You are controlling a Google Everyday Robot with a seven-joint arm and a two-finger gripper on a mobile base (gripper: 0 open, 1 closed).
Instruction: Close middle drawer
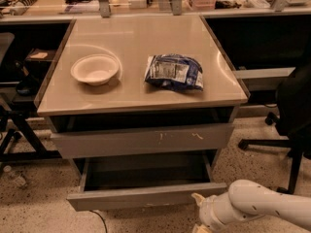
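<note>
The middle drawer (146, 196) is the wide grey one with a plain flat front. It stands pulled out below the cabinet, and its shallow grey tray (146, 171) is open to view. My gripper (199, 212) is at the end of the white arm at the bottom right. It is just in front of the right end of the drawer front, close to it or touching it. The taller drawer front with pale scratch marks (141, 140) sits above, slightly out.
A white bowl (95, 70) and a blue snack bag (174, 72) lie on the beige cabinet top (141, 38). A black office chair (291, 115) stands at the right. Dark chair legs (14, 135) are at the left. The floor is speckled.
</note>
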